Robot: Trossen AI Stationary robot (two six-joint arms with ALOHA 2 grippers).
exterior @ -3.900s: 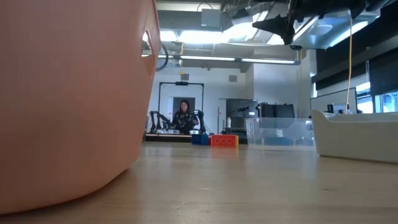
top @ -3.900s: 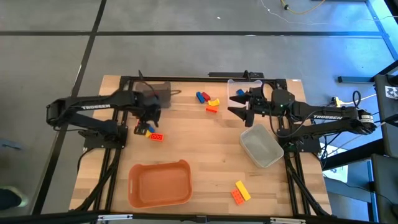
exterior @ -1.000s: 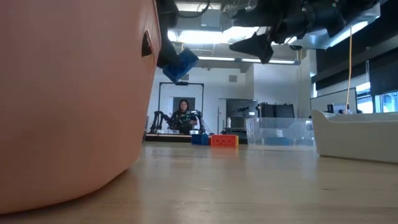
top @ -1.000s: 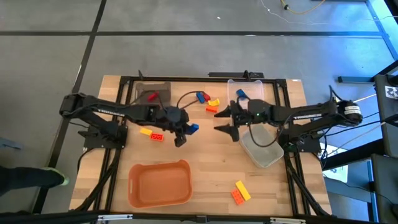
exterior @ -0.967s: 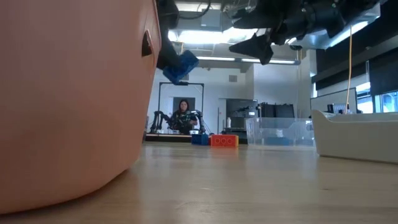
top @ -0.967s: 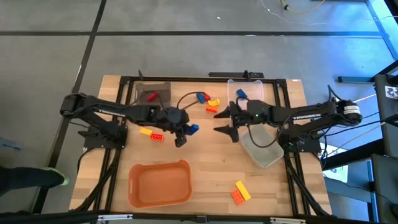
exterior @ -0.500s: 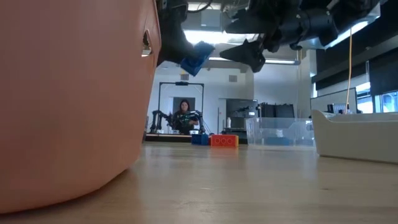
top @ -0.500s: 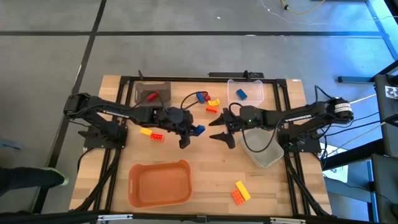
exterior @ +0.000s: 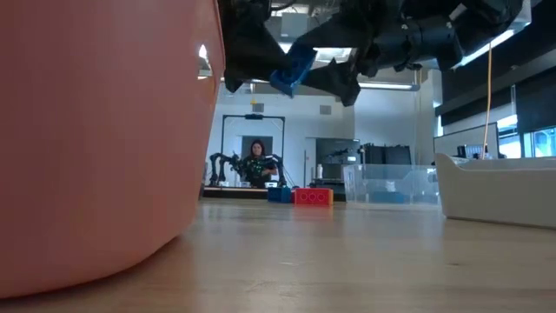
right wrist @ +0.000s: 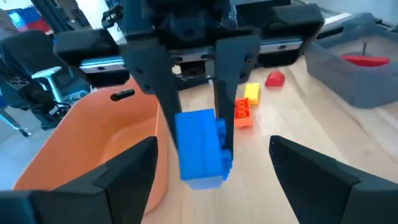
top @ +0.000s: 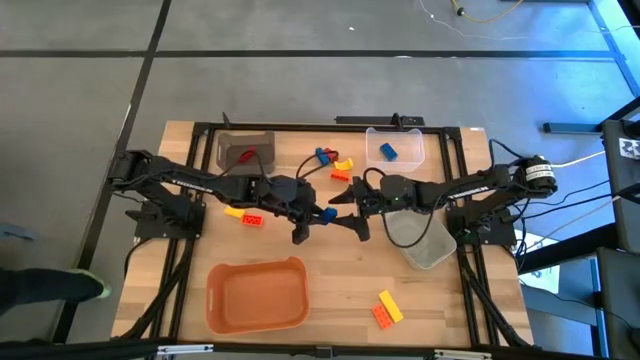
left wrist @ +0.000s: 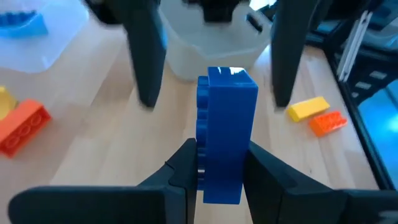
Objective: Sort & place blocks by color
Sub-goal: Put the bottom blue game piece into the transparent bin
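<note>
Both arms have closed in mid-table, left pincer (top: 322, 214) clamping blue block (left wrist: 225, 134), right pincer (top: 349, 209) apart.

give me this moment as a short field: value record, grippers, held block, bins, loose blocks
left gripper: shut on blue block, mid-table, off the surface
right gripper: open, facing the blue block, jaws either side, not touching
clear bin: one blue brick inside
dark bin: one red piece inside
orange bin: no blocks inside
white bin: contents unclear
loose blocks: yellow and red pair, blue-yellow-orange cluster, yellow and orange pair
</note>
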